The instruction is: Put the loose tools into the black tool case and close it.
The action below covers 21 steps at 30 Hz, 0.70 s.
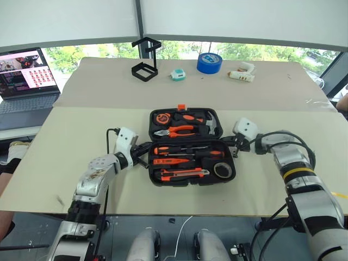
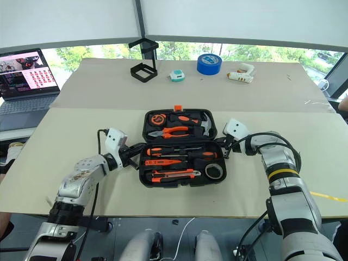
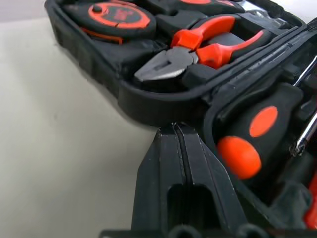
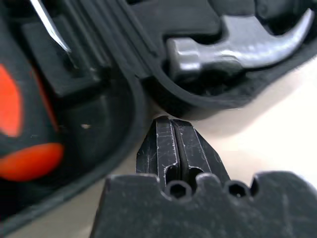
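black tool case [image 1: 187, 117] open, closed left gripper [image 3: 176, 130], right gripper [image 4: 172, 124] seemingly beside hinge

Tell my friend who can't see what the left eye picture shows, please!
An open black tool case lies on a beige table, with orange-and-black tools packed in both halves. The left gripper and right gripper, both shut, sit at the case's hinge on either side. Farther back stand a blue tape roll and a white glue gun.
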Motion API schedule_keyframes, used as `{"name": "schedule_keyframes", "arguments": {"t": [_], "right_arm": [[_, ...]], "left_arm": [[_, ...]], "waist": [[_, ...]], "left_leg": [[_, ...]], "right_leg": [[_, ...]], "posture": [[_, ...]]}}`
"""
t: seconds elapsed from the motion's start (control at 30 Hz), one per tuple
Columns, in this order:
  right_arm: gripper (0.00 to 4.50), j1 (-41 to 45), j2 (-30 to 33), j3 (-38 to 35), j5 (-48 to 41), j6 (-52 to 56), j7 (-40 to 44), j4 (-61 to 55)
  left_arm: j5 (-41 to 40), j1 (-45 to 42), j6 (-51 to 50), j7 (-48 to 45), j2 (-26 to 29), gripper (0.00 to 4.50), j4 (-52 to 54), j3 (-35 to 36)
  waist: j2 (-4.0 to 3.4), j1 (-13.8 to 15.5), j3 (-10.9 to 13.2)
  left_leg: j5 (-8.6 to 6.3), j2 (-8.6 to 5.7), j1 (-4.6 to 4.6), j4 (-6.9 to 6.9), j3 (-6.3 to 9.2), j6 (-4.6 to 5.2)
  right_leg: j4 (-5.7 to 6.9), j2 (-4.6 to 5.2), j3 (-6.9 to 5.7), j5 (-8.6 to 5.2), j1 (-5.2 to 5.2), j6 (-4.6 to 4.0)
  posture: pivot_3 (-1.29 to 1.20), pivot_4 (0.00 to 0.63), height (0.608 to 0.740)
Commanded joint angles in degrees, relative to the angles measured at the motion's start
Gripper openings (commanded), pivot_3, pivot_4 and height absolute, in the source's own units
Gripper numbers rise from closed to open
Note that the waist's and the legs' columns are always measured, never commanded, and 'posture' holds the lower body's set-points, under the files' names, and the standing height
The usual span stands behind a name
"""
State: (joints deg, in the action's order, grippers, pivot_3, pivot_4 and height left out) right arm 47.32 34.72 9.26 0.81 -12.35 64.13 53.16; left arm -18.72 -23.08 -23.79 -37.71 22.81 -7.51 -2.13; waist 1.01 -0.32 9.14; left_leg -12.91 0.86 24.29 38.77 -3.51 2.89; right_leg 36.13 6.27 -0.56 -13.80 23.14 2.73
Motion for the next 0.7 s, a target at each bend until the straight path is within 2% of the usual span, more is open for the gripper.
{"name": "schedule_keyframes", "arguments": {"t": [0.03, 0.27, 0.43, 0.47, 0.5, 0.53, 0.57, 0.63, 0.7], "right_arm": [[0.00, -3.45, 1.64, -1.32, -2.92, 1.65, 5.38, -8.01], [0.00, -12.90, 4.91, -4.96, -5.49, 9.26, 3.32, -22.91], [0.00, -15.70, 6.68, -9.79, -4.07, 8.36, -6.93, -24.53], [0.00, -16.63, 7.80, -10.27, -5.76, 14.16, -5.57, -27.50], [0.57, -17.40, 8.49, -11.21, -7.68, 18.84, -4.99, -30.54], [0.72, -18.05, 9.24, -11.94, -9.39, 23.78, -4.39, -33.64], [1.13, -18.26, 10.99, -12.11, -11.03, 34.28, -4.20, -38.24], [1.71, -18.08, 13.69, -11.29, -11.64, 47.65, -4.81, -44.10], [2.47, -12.28, 13.51, -11.52, -14.87, 61.15, -6.62, -46.20]], "left_arm": [[-0.18, -0.80, -0.13, -4.01, -0.44, 0.06, 2.07, -2.60], [-1.40, 3.53, -2.06, -6.18, 1.20, 0.06, 7.74, -1.33], [-3.15, 5.12, -3.99, -6.85, 3.67, 0.06, 9.40, 2.49], [-2.74, 5.02, -3.92, -7.06, 4.94, 0.06, 8.85, 3.27], [-2.64, 4.91, -3.46, -7.43, 5.98, 0.55, 8.46, 4.15], [-2.69, 4.71, -2.88, -7.75, 6.95, 0.68, 8.26, 4.97], [-2.56, 3.98, -6.55, -7.48, 9.43, 1.13, 8.92, 5.23], [-1.47, 2.64, -13.19, -6.34, 13.21, 1.82, 9.95, 4.53], [-5.94, -3.21, -23.92, -5.68, 14.01, 2.70, 10.44, 5.25]], "waist": [[0.00, 0.34, 0.00], [0.00, 0.57, 0.00], [0.00, 0.69, 0.00], [0.00, 0.73, 0.01], [0.00, 0.73, 0.01], [0.00, 0.70, 0.01], [0.00, 0.71, 0.01], [-0.01, 0.54, 0.01], [0.00, 0.45, 0.02]], "left_leg": [[-0.01, 0.00, 0.00, 0.01, 0.01, 0.02], [-0.08, 0.01, 0.03, -0.04, 0.00, 0.10], [-0.09, -0.01, 0.01, -0.02, -0.02, 0.11], [-0.08, -0.02, 0.01, 0.00, -0.02, 0.11], [-0.07, -0.02, 0.01, 0.02, -0.01, 0.10], [-0.07, -0.01, 0.00, 0.01, -0.01, 0.10], [-0.07, 0.00, 0.00, 0.01, 0.00, 0.10], [-0.07, 0.04, 0.01, 0.00, 0.01, 0.10], [-0.08, 0.05, 0.00, -0.01, 0.03, 0.10]], "right_leg": [[-0.01, 0.00, -0.01, 0.00, -0.02, 0.00], [-0.06, 0.09, -0.02, 0.00, 0.00, 0.01], [-0.02, 0.17, 0.00, 0.00, 0.01, 0.01], [-0.02, 0.17, 0.00, 0.00, 0.02, 0.00], [0.00, 0.16, -0.01, 0.00, 0.02, 0.00], [0.01, 0.15, 0.00, 0.00, 0.03, 0.00], [0.02, 0.15, 0.01, 0.00, 0.04, 0.00], [0.05, 0.15, 0.00, 0.00, 0.05, -0.01], [0.06, 0.15, -0.01, -0.01, 0.06, -0.02]], "posture": [[0.00, 0.150, 0.740], [0.00, 0.150, 0.740], [0.00, 0.150, 0.740], [0.00, 0.150, 0.740], [0.00, 0.150, 0.740], [0.00, 0.150, 0.740], [0.00, 0.150, 0.740], [0.00, 0.150, 0.740], [0.00, 0.150, 0.740]]}}
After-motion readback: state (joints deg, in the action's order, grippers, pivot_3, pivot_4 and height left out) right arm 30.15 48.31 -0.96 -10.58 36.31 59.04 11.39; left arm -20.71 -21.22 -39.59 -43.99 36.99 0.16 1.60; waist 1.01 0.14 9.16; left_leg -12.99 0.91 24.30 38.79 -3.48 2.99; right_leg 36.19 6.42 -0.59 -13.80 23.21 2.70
